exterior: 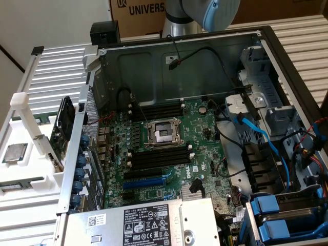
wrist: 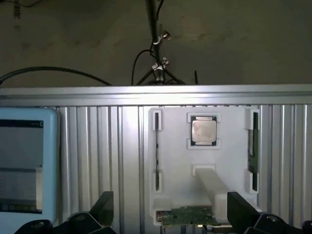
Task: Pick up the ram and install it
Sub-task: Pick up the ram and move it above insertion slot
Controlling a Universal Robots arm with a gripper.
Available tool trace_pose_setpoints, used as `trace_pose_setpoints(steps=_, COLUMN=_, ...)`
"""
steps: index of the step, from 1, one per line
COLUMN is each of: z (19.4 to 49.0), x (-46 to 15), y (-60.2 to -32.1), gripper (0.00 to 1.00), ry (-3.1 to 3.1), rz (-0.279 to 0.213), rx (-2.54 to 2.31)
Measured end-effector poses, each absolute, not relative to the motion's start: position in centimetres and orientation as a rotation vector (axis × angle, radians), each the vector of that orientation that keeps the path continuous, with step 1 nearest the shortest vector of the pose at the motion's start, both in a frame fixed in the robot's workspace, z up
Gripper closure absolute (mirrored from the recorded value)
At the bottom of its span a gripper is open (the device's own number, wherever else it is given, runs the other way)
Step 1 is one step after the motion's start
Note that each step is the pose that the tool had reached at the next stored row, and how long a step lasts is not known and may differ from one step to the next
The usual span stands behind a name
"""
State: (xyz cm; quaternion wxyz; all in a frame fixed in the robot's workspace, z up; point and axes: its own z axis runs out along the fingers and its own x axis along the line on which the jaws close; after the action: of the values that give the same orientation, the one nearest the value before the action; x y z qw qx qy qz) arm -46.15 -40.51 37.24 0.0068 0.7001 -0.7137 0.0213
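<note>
A printed cardboard box (exterior: 138, 11) stands at the upper middle, behind the ribbed silver table (exterior: 59, 72); a pale surface (exterior: 46, 23) lies upper left.

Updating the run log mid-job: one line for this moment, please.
gripper open, empty | ram in white holder, untouched | memory slots empty

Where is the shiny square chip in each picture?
Exterior view: the chip lies on the white tray, at the exterior view's left, outside the computer case.
Wrist view: the chip sits in a square pocket of the tray, between its two long slots.
Shared landmark: the white tray that holds the chip.
</note>
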Motion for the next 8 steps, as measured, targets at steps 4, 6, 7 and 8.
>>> trace_pose_setpoints(steps=4, z=36.6, x=-46.1, y=-41.2, gripper=0.01, ry=-2.22, rz=0.067, rx=2.204)
trace_pose_setpoints(steps=6, z=36.3, x=-45.9, y=-41.2, gripper=0.01, ry=-2.219, rz=0.07, rx=2.206)
trace_pose_setpoints(steps=7, z=36.1, x=-45.9, y=-41.2, gripper=0.01, ry=-2.219, rz=0.071, rx=2.208)
trace_pose_setpoints(steps=8, z=36.0, x=-45.8, y=-41.2, gripper=0.01, ry=-2.22, rz=0.074, rx=2.21)
